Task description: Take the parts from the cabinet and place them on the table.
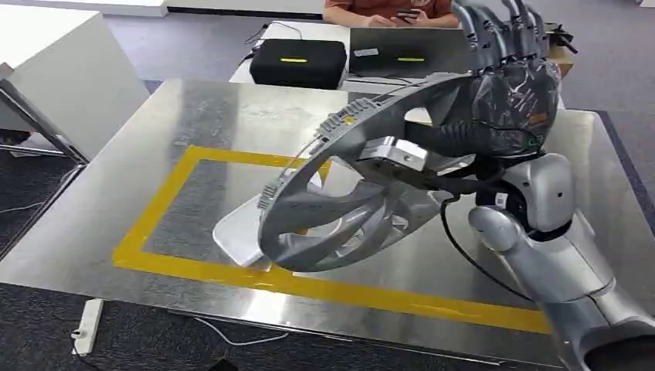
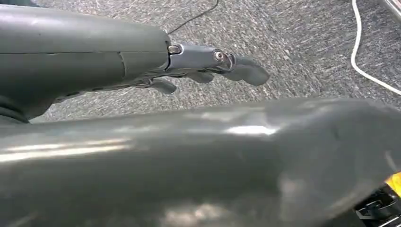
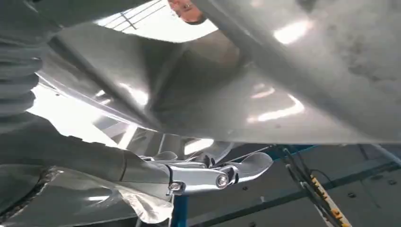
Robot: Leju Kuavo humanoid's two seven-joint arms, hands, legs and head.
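Note:
A large silver wheel-shaped part point(image 1: 347, 201) with spokes and a toothed rim hangs tilted above the steel table point(image 1: 193, 116). Its lower edge is over the yellow tape rectangle point(image 1: 154, 224). My right hand point(image 1: 510, 85), wrapped in clear film, holds the part at its upper right rim, with the fingers pointing up behind it. In the right wrist view the part's shiny underside point(image 3: 283, 85) lies close over my hand point(image 3: 208, 175). My left hand point(image 2: 208, 66) hangs over grey carpet and holds nothing.
A flat white plate point(image 1: 235, 232) lies on the table inside the tape, under the part. A black case point(image 1: 297, 62) and a person point(image 1: 378, 9) are beyond the far edge. A white cabinet point(image 1: 54, 69) stands at the left. A white cable point(image 2: 364, 56) runs across the carpet.

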